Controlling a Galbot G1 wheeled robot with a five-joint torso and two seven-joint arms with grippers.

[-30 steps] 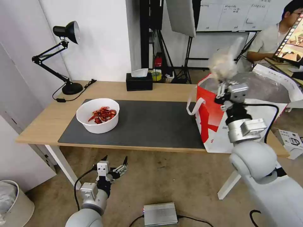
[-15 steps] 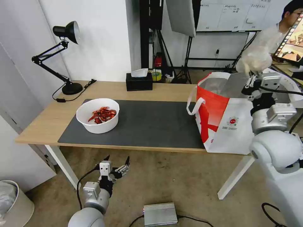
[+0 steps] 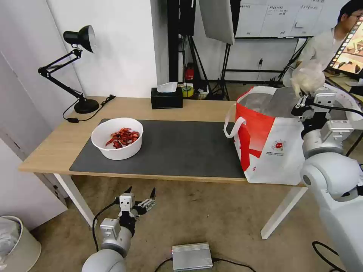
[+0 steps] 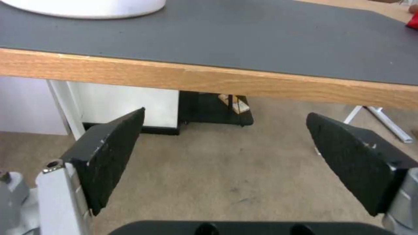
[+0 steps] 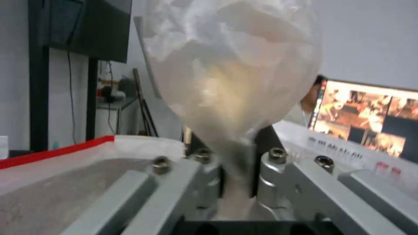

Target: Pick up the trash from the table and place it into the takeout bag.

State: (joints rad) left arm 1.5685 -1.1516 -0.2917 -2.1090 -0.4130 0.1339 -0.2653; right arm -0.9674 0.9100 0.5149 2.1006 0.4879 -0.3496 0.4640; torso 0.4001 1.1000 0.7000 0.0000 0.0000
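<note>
Right pincer (image 3: 302,99) grips clear bag (image 3: 308,77) | above takeout bag (image 3: 273,145)

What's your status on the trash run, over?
Right gripper shut on clear bag of trash, held above takeout bag. Left gripper open, low before table. Bowl of shells remains on mat.

You're looking at a lab or studio workspace, not a home. Behind the worktop (image 3: 60,143) stand a softbox light (image 3: 217,19) on a black stand, tripod legs (image 3: 227,81) and a whiteboard (image 3: 280,17). A black desk lamp (image 3: 77,68) sits at the worktop's far left corner, a monitor (image 3: 349,51) glows at the right, and cables cross the bare concrete floor (image 3: 211,215).
</note>
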